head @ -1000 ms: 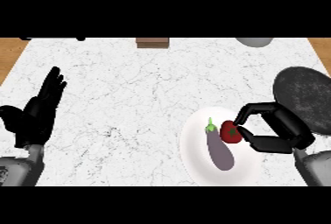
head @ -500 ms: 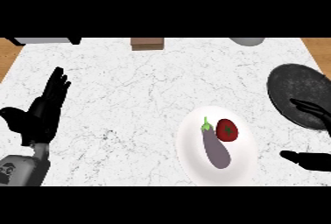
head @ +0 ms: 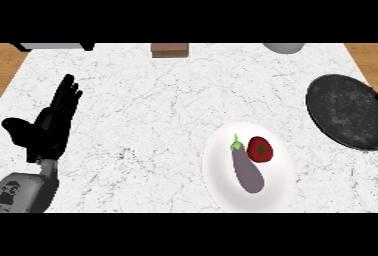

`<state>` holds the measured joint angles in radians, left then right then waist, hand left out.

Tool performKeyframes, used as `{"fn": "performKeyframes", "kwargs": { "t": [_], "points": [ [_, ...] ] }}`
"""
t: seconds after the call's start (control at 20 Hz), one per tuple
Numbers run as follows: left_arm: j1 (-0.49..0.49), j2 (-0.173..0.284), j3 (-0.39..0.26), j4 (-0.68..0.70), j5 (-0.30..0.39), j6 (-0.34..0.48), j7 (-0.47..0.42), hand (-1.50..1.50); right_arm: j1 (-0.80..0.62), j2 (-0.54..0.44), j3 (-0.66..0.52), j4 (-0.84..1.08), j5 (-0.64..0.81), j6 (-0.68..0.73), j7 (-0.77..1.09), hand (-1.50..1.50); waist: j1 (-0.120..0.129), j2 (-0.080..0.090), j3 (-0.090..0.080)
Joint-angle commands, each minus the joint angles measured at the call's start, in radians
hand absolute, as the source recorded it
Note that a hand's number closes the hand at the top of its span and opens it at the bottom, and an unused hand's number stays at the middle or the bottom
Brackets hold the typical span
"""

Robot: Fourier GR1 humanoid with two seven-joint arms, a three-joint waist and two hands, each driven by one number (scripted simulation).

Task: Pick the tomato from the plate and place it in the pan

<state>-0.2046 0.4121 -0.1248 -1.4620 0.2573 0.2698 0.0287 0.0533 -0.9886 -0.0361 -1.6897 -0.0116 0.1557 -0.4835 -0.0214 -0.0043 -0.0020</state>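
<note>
Tomato (head: 260, 149) on plate (head: 221, 180) beside eggplant (head: 247, 169); pan (head: 345, 110) right

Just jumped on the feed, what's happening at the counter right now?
Nothing is being handled right now. The tomato lies on the white plate beside an eggplant, and the dark pan at the counter's right edge holds nothing. The left hand rests open at the left side, fingers up. The right hand is out of view, having left the tomato on the plate.
</note>
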Motion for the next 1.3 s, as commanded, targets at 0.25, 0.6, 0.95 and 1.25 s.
{"fn": "performKeyframes", "kwargs": {
  "t": [0.25, 0.6, 0.95, 1.25],
  "points": [
    [-0.059, -0.012, 0.039, 0.022, -0.011, -0.047, 0.031, 0.00, -0.109, 0.050, 0.061, -0.293, 0.132, -0.015, 0.388, -1.50, 0.023, 0.003, 0.001],
    [-0.051, -0.072, 0.037, 0.064, -0.063, -0.051, -0.014, 0.00, -0.215, 0.119, 0.125, -0.298, 0.074, 0.171, 0.473, -1.50, 0.026, 0.006, 0.001],
    [0.008, -0.044, 0.095, -0.014, -0.061, -0.088, 0.027, 0.00, -0.154, 0.213, 0.177, -0.436, 0.195, 0.206, 0.635, -1.50, 0.023, 0.002, 0.002],
    [-0.028, -0.091, 0.102, 0.040, -0.097, -0.108, 0.012, 0.00, -0.154, 0.354, 0.230, -0.405, 0.347, 0.194, 0.691, -1.50, 0.021, 0.004, 0.002]
  ]
}}
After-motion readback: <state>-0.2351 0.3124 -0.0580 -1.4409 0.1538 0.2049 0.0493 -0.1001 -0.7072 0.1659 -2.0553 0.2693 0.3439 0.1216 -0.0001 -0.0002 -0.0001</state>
